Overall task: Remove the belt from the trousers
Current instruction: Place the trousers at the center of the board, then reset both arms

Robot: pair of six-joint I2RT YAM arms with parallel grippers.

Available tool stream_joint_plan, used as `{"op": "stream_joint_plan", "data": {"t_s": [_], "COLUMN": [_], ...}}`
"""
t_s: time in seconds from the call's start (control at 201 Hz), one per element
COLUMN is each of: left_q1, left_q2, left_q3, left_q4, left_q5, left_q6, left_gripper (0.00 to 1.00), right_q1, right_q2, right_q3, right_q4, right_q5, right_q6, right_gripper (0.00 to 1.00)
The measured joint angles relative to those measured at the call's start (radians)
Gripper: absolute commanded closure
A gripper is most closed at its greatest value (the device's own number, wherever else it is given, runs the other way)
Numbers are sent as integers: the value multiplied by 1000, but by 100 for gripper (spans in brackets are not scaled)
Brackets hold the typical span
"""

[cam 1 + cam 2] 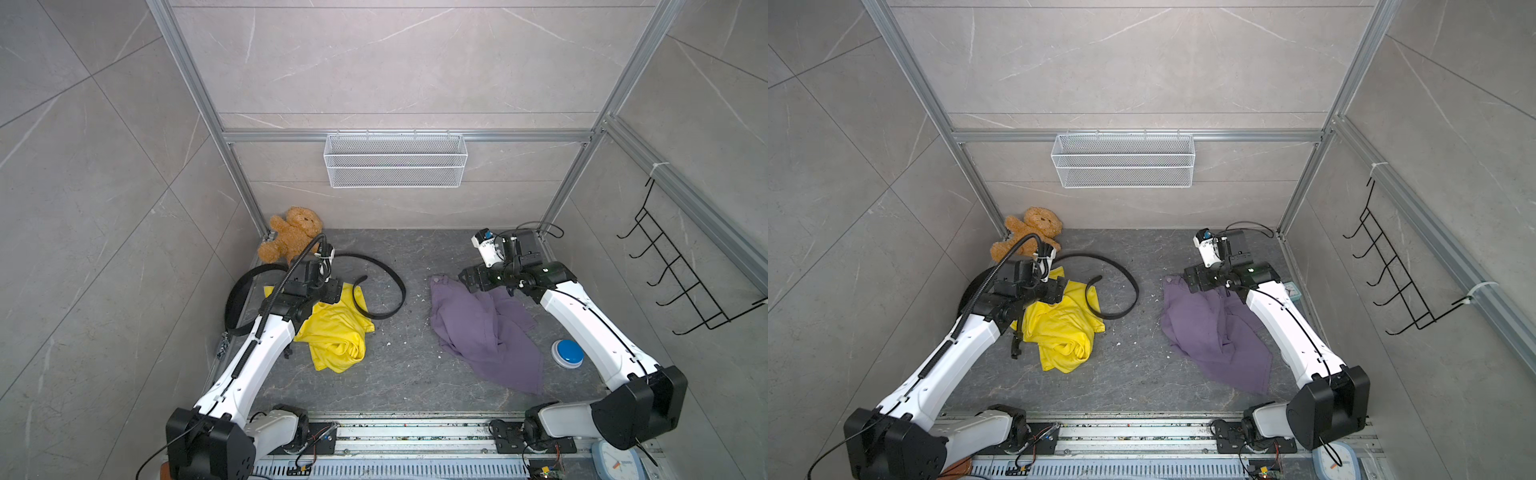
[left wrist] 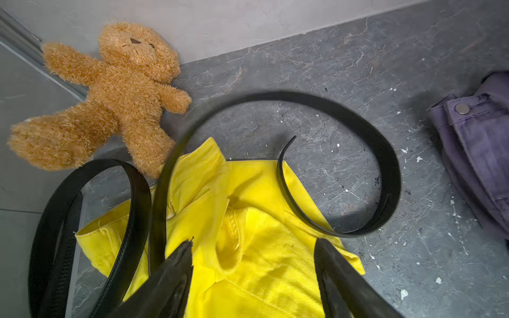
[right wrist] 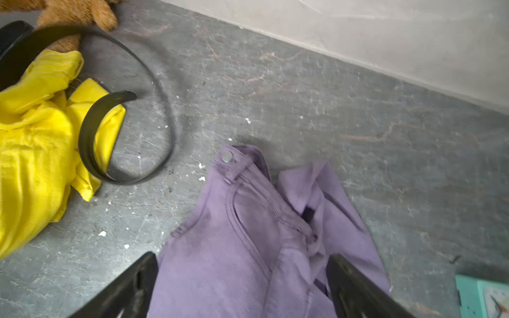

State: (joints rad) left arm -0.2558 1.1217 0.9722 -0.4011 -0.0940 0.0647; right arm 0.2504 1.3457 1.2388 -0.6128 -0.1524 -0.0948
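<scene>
Left wrist view: the belt point(image 2: 385, 154) lies coiled on the surface at far left, draped over the yellow trousers point(image 2: 248, 220), apart from the purple trousers point(image 3: 234, 220). Left gripper point(image 2: 254, 242) and right gripper point(image 3: 242, 257) jaws stand wide, empty. Lift both arms straight up; avoid snagging cloth.

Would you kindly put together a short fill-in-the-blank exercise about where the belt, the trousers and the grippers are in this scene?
1. The black belt curls over a pair of trousers whose colour is ____.
2. The right gripper hovers above the purple trousers with its jaws ____.
3. The teddy bear lies in the far corner, nearest the ____ arm.
Missing words: yellow; open; left.
</scene>
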Motion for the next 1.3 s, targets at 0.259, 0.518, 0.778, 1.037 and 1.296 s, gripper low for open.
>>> {"op": "stream_joint_plan", "data": {"t_s": [0.259, 0.518, 0.778, 1.037, 1.296], "left_q1": [13, 173, 262, 274, 274], "left_q2": [-153, -117, 43, 151, 277], "left_q3": [-332, -566, -652, -689, -703], "left_q4": [243, 557, 867, 1083, 1236], "left_q5": [-79, -64, -44, -16, -16], "left_q6": [-23, -40, -39, -42, -47], "left_gripper": [17, 17, 17, 17, 17], "right_q1": [-81, -110, -141, -145, -146], "right_q2": [-193, -155, -23, 125, 153], "right_q3": [-356, -650, -825, -961, -943], "right_q4": [216, 621, 1054, 1490, 1554], "right_q5": [28, 150, 190, 172, 229], "right_q6": [52, 72, 39, 43, 63], "right_gripper": [0, 0, 0, 0, 0]}}
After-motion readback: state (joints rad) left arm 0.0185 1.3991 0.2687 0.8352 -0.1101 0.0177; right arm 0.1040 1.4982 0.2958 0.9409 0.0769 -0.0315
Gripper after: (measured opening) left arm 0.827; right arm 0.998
